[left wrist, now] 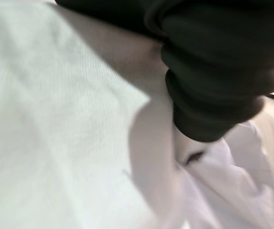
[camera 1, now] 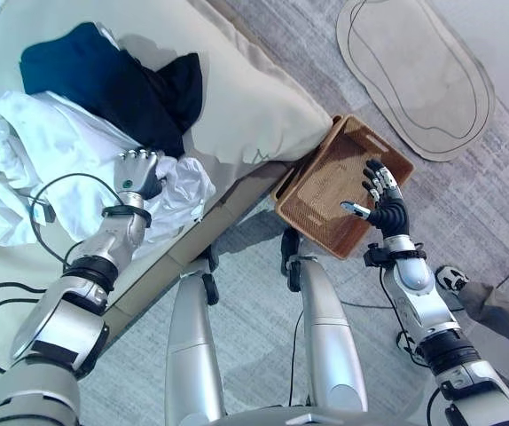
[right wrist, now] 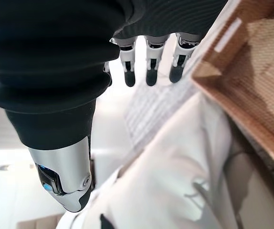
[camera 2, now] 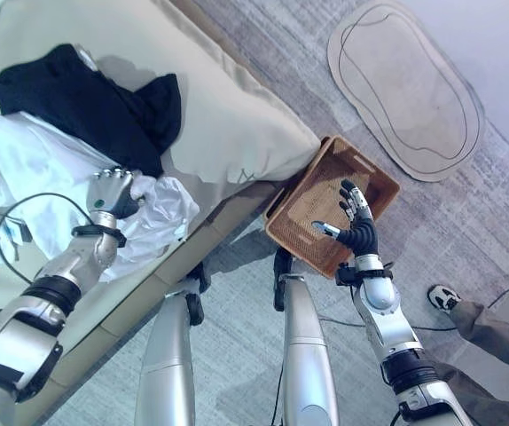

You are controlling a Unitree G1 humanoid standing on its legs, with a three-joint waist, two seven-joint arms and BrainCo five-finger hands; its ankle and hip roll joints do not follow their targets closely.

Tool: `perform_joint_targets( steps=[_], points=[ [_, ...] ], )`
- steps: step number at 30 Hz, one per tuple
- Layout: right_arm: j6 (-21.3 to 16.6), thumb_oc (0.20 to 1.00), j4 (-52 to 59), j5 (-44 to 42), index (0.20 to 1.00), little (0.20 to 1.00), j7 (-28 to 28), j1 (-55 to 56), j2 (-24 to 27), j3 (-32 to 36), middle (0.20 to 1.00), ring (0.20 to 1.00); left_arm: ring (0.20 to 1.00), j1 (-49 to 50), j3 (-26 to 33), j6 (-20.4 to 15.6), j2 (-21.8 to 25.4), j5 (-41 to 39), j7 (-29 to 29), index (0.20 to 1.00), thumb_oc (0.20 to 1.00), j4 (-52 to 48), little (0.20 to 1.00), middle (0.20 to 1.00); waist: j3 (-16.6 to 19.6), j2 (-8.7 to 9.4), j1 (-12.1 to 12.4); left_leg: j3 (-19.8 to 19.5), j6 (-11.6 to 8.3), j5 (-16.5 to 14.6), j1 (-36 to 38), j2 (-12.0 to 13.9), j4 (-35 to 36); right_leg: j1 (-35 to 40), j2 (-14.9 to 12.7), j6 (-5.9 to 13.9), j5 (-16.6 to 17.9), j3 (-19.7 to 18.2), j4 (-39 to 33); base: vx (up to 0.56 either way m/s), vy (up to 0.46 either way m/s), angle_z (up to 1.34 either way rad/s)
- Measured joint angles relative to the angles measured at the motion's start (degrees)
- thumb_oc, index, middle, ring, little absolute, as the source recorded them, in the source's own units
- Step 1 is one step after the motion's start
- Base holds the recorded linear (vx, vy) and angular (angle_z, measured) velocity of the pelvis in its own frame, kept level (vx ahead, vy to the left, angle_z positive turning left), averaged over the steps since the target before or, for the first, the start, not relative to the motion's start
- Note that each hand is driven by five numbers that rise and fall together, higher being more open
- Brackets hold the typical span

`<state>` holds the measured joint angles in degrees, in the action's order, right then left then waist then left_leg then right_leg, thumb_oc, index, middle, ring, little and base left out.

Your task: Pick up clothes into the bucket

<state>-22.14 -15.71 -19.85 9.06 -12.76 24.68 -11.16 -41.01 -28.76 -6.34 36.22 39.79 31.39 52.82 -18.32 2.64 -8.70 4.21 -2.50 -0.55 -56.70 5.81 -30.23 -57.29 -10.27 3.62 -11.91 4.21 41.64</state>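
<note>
A crumpled white garment (camera 1: 50, 142) lies on the beige cushion (camera 1: 246, 106), with a dark navy garment (camera 1: 113, 75) heaped behind it. My left hand (camera 1: 137, 173) is at the white garment's far edge, knuckles up and fingers curled down into a bunch of the cloth (left wrist: 56, 119). The brown woven basket (camera 1: 325, 177) stands empty on the floor against the cushion's corner. My right hand (camera 1: 383, 204) hovers over the basket's near right side with fingers straight and spread (right wrist: 149, 62), holding nothing.
A pale oval mat (camera 1: 423, 71) lies on the grey carpet beyond the basket. A person's shoe (camera 1: 452, 277) and trouser leg (camera 1: 503, 311) stand at the right, close to my right arm.
</note>
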Motion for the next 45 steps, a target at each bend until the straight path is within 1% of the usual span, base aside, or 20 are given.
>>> perform_joint_targets(
  steps=[2,10,14,15,18,21,22,23,25,26,27,28,30,32,34,36,38,39,41,45],
  points=[
    [0.0,1.000,-0.1,0.0,1.000,1.000,-0.1,0.3,-0.8,0.0,1.000,1.000,0.200,2.2,0.2,0.1,-1.8,0.0,-0.6,0.200,0.200,1.2,0.200,0.200,1.8,0.05,-0.1,0.1,0.04,0.0,0.4,0.0,0.6,0.3,0.0,0.11,0.1,0.1,-0.4,0.00,0.000,0.00],
    [0.0,1.000,-0.4,0.1,1.000,1.000,-0.5,0.8,-1.3,0.0,1.000,1.000,0.200,6.7,-0.3,0.3,-3.9,0.0,-1.7,0.200,0.200,2.5,0.200,0.200,1.9,0.06,0.0,0.3,0.49,0.4,3.2,-0.2,2.4,3.0,-0.1,0.25,0.3,0.2,-1.8,-0.01,0.001,0.00],
    [0.0,1.000,-0.6,0.1,1.000,1.000,-0.6,1.6,-1.7,-0.1,1.000,1.000,0.200,9.8,0.3,-0.4,-4.8,0.0,-1.7,0.200,0.200,2.3,0.200,0.200,2.2,0.09,0.4,0.5,0.96,0.8,7.9,-0.7,6.4,7.3,-0.4,0.52,0.7,0.6,-4.6,0.01,0.007,0.04],
    [0.0,1.000,-0.7,0.2,1.000,1.000,-0.5,2.2,-1.7,-0.1,1.000,1.000,0.200,10.9,0.4,-0.6,-5.3,0.0,-1.6,0.200,0.200,1.8,0.200,0.200,2.3,0.05,0.3,0.5,0.98,2.0,10.3,-1.1,8.4,9.3,-0.5,0.66,1.0,0.9,-6.0,0.04,0.001,0.09],
    [0.0,1.000,-0.9,0.2,1.000,1.000,-0.5,3.4,-1.8,-0.2,1.000,1.000,0.200,13.6,0.6,-0.8,-6.6,0.0,-1.6,0.200,0.200,0.5,0.200,0.200,2.9,-0.01,0.6,0.5,0.86,3.5,15.0,-1.8,12.6,13.6,-0.8,1.05,1.5,1.5,-8.7,0.06,-0.009,0.09],
    [0.1,1.000,-0.9,0.8,1.000,1.000,-0.4,4.5,-1.9,-0.3,1.000,1.000,0.200,18.6,2.1,-2.2,-6.2,-0.1,-2.2,0.200,0.200,-7.6,0.200,0.200,3.1,-0.13,2.6,0.4,0.92,5.3,22.7,-2.2,18.9,21.2,-0.9,1.44,2.0,2.9,-13.5,0.07,-0.022,0.11],
    [0.1,1.000,-1.0,1.3,1.000,1.000,-0.4,4.6,-1.9,-0.3,1.000,1.000,0.200,19.7,2.9,-2.6,-6.0,-0.1,-2.3,0.200,0.200,-9.6,0.200,0.200,3.2,-0.19,3.2,0.3,1.06,5.6,24.1,-2.3,19.7,22.6,-0.9,1.47,2.0,3.2,-14.2,0.06,-0.019,0.12],
    [0.1,1.000,-1.0,1.9,1.000,1.000,-0.5,4.5,-2.0,-0.2,1.000,1.000,0.200,22.1,4.5,-3.5,-5.4,-0.2,-2.4,0.200,0.200,-14.4,0.200,0.200,3.5,-0.42,4.2,0.2,1.05,5.7,26.2,-2.5,21.1,24.9,-1.0,1.49,2.0,3.8,-15.5,0.08,-0.022,0.10],
    [0.1,1.000,-1.2,3.5,1.000,1.000,-0.2,4.8,-1.9,-0.2,1.000,1.000,0.200,25.2,7.4,-4.8,-4.8,-0.6,-2.9,0.200,0.200,-20.3,0.200,0.200,3.8,-0.70,4.9,0.0,1.16,6.5,28.8,-2.6,23.2,27.6,-0.9,1.85,2.2,4.3,-17.1,0.07,-0.020,0.11],
    [0.4,1.000,-1.4,6.2,1.000,1.000,0.0,4.5,-1.7,-0.4,1.000,1.000,0.200,28.0,9.1,-5.9,-2.9,-0.6,-3.6,0.200,0.200,-25.9,0.200,0.200,4.0,-1.07,6.0,-0.5,1.31,6.8,31.4,-2.7,24.8,30.7,-0.9,1.92,2.3,5.2,-18.8,0.06,-0.020,0.14],
    [0.5,1.000,-1.3,7.4,1.000,1.000,0.1,4.7,-1.5,-0.5,1.000,1.000,0.200,29.4,10.5,-6.6,-2.2,-0.6,-3.7,0.200,0.200,-28.5,0.200,0.200,4.5,-1.23,5.7,-0.7,1.31,6.9,32.1,-2.8,25.3,31.6,-0.9,2.08,2.4,5.4,-19.5,0.06,-0.027,0.20],
    [0.6,1.000,-1.5,8.9,1.000,1.000,0.0,4.3,-1.3,-0.6,1.000,1.000,0.200,30.4,11.8,-7.1,-1.7,-0.6,-4.0,0.200,0.200,-30.4,0.200,0.200,4.7,-1.55,6.2,-1.1,1.33,6.9,32.7,-2.9,25.7,32.6,-1.0,2.11,2.4,5.9,-20.1,0.06,-0.033,0.12],
    [1.4,1.000,-3.2,15.3,1.000,1.000,0.0,3.1,0.6,-2.3,1.000,1.000,0.200,34.6,16.5,-8.9,0.4,-0.9,-5.7,0.200,0.200,-40.7,0.200,0.200,5.0,-1.69,6.5,-1.1,1.28,7.1,35.5,-3.0,27.2,36.0,-0.8,2.75,2.8,6.4,-22.5,0.05,-0.035,0.09],
    [2.3,1.000,-4.3,19.3,1.000,1.000,-0.3,2.0,1.7,-4.0,1.000,1.000,0.200,35.3,17.7,-10.7,0.8,-2.2,-6.6,0.200,0.200,-44.6,0.200,0.200,5.5,-1.92,7.0,-1.3,1.28,7.1,36.8,-3.1,27.5,38.0,-0.9,3.12,3.0,6.9,-24.0,0.04,-0.024,0.07],
    [3.1,1.000,-4.6,23.2,1.000,1.000,-1.0,0.3,1.9,-5.7,1.000,1.000,0.200,36.8,20.4,-11.4,0.8,-3.6,-9.8,0.200,0.200,-51.5,0.200,0.200,5.8,-1.96,8.1,-1.1,1.27,7.1,38.5,-3.1,28.6,39.9,-0.7,3.61,3.3,7.2,-26.1,0.05,-0.018,-0.03],
    [3.7,1.000,-4.7,24.5,1.000,1.000,-1.5,-0.6,1.8,-6.8,1.000,1.000,0.200,37.6,21.3,-13.5,0.7,-7.3,-12.1,0.200,0.200,-57.8,0.200,0.200,6.2,-2.14,8.3,-1.0,1.27,7.1,40.1,-3.1,29.0,42.4,-0.4,3.94,4.3,7.3,-28.1,0.07,-0.015,-0.02],
    [4.0,1.000,-4.6,25.0,1.000,1.000,-2.3,-1.3,1.9,-7.6,1.000,1.000,0.200,37.9,21.4,-15.0,0.4,-12.0,-14.5,0.200,0.200,-60.8,0.200,0.200,7.1,-2.34,8.3,-1.0,1.26,7.1,41.0,-3.3,29.2,44.1,-0.4,4.17,4.9,7.4,-29.8,0.07,-0.028,0.01],
    [4.1,1.000,-4.5,25.5,1.000,1.000,-2.8,-1.9,1.9,-8.2,1.000,1.000,0.200,37.9,21.3,-15.8,-0.1,-16.1,-16.2,0.200,0.200,-62.0,0.200,0.200,7.7,-2.45,8.2,-1.0,1.26,7.1,41.6,-3.3,29.5,45.1,-0.3,4.32,5.3,7.5,-30.8,0.08,-0.034,-0.01],
    [4.3,1.000,-4.4,26.1,1.000,1.000,-3.8,-3.5,2.3,-10.2,1.000,1.000,0.200,37.7,20.9,-16.5,-0.4,-23.6,-18.9,0.200,0.200,-64.0,0.200,0.200,7.9,-2.51,8.3,-1.0,1.25,7.1,43.4,-3.3,30.3,47.4,-0.1,4.38,5.9,7.7,-32.8,0.08,-0.026,0.00],
    [4.4,1.000,-2.2,28.3,1.000,1.000,-6.2,-4.9,4.2,-14.3,1.000,1.000,0.200,36.5,18.2,-17.0,-0.5,-33.0,-23.0,0.200,0.200,-65.5,0.200,0.200,9.0,-2.74,8.1,-0.9,1.24,7.1,45.2,-3.4,31.1,50.2,0.2,4.60,7.2,8.0,-35.8,0.07,-0.022,-0.01]
  ],
)
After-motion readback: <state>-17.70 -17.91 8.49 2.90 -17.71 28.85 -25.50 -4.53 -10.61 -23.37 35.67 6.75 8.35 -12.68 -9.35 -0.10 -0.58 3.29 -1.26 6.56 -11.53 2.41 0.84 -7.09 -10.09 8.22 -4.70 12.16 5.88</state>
